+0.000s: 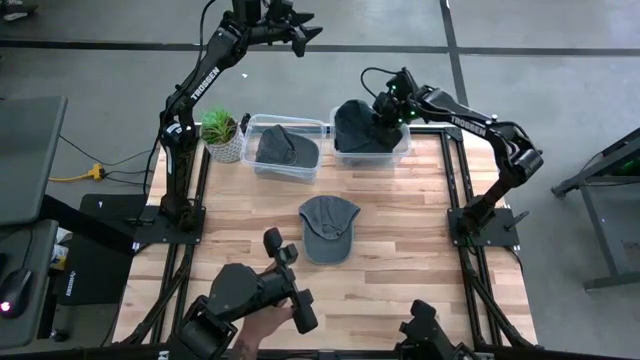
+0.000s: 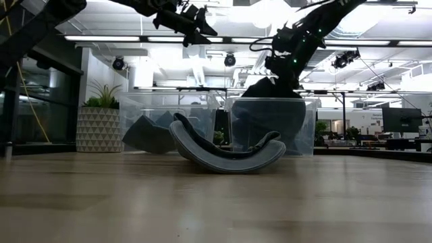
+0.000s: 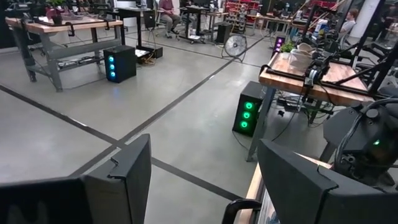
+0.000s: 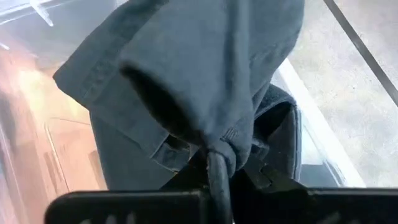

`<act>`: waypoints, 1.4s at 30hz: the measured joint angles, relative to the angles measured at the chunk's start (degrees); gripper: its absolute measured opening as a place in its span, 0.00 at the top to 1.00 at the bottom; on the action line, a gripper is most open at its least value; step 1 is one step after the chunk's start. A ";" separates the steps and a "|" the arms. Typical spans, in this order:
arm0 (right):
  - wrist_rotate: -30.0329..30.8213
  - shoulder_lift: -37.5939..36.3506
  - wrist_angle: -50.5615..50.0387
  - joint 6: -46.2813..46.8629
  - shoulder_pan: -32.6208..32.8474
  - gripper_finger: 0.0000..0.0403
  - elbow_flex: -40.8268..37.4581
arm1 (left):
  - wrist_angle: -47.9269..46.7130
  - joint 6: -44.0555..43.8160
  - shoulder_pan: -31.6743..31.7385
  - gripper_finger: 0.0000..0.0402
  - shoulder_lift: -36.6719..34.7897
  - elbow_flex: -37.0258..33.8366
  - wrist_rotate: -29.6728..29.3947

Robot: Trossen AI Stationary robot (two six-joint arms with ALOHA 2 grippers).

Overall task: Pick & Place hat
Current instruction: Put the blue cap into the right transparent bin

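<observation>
A dark grey hat (image 4: pixel 205 74) hangs bunched from my right gripper (image 4: pixel 217 171), which is shut on it over the right clear bin (image 1: pixel 372 157) at the table's far edge. Its lower part reaches into the bin (image 2: pixel 273 125). A second grey hat (image 1: pixel 328 227) lies on its crown at the table's middle, brim up (image 2: pixel 226 154). A third hat (image 1: pixel 286 147) lies in the left clear bin (image 1: pixel 262 166). My left gripper (image 1: pixel 305 35) stands open, high beyond the far edge, its fingers (image 3: pixel 127 180) pointing level into the room. My right gripper pinches a gathered fold of the hat's cloth (image 4: pixel 219 148) between its two fingers. The fingers slant down from the table's right side. The hat hangs below them, slack and crumpled, with its lower part inside the right bin.
A potted plant (image 1: pixel 222 133) stands left of the bins. At the near edge a dark device (image 1: pixel 262 290) is held by a person's hand (image 1: pixel 262 325). Bare wood lies around the middle hat.
</observation>
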 joint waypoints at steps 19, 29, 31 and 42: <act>0.18 -1.84 0.89 0.98 -0.02 0.70 -1.87 | -1.88 -0.02 -0.11 0.41 0.00 0.00 2.43; 1.71 -4.60 -3.37 1.49 -0.13 0.49 -1.78 | -3.04 -0.02 -0.11 0.41 0.02 0.00 2.54; 2.78 -5.60 -4.45 0.83 -0.13 0.48 -1.78 | -3.01 -0.02 -0.11 0.41 0.02 0.00 2.54; 7.66 -14.84 -7.69 -0.18 -0.13 0.51 -1.78 | -3.41 -0.04 -0.11 0.41 0.04 0.00 2.52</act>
